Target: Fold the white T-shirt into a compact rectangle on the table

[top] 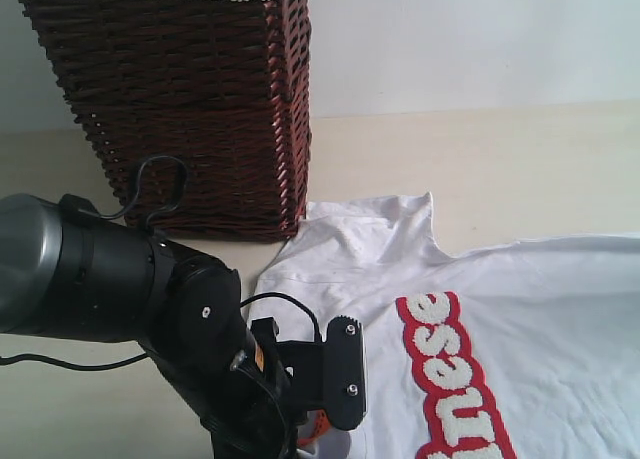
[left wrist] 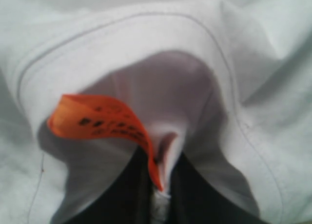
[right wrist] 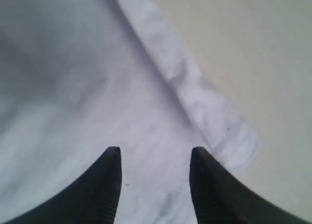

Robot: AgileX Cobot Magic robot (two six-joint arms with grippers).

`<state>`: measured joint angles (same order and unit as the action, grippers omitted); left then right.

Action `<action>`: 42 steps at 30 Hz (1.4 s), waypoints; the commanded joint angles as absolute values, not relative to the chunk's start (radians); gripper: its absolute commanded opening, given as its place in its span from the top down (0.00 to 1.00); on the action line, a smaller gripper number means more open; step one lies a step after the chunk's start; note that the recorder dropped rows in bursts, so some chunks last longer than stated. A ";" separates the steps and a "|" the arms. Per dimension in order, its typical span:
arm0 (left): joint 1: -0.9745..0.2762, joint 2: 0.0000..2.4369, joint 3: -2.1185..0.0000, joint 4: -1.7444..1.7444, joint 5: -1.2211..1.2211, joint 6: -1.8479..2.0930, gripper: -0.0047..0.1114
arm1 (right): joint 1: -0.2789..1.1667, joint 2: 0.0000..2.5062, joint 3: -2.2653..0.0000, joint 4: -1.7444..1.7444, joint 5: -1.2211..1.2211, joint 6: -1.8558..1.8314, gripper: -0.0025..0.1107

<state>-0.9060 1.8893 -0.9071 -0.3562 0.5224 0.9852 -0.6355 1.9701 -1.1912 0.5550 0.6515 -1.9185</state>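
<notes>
The white T-shirt [top: 540, 309] lies spread on the table [top: 520, 159], its red-outlined lettering [top: 455, 379] facing up. My left gripper [top: 335, 411] sits at the shirt's neck, low in the exterior view. In the left wrist view that gripper [left wrist: 161, 177] is shut on the collar [left wrist: 146, 43], with the orange neck tag [left wrist: 97, 119] curling out beside the jaws. My right gripper [right wrist: 153, 153] is open just above flat white cloth [right wrist: 73, 87], close to a stitched edge [right wrist: 204, 102] of the shirt. It holds nothing and is outside the exterior view.
A brown wicker basket [top: 180, 109] with white lace trim stands at the back left, close behind the left arm and the shirt's shoulder. Bare table [right wrist: 263, 63] lies beyond the shirt's edge by the right gripper.
</notes>
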 commanded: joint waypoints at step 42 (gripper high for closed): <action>-0.909 1.920 -0.883 -0.326 0.490 0.990 0.96 | -0.888 1.909 -1.262 -0.119 1.072 -2.106 0.57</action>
<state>-0.9060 1.8881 -0.9071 -0.3562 0.5143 0.9870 -0.8609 1.8859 -1.2577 0.0308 1.1562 -2.0961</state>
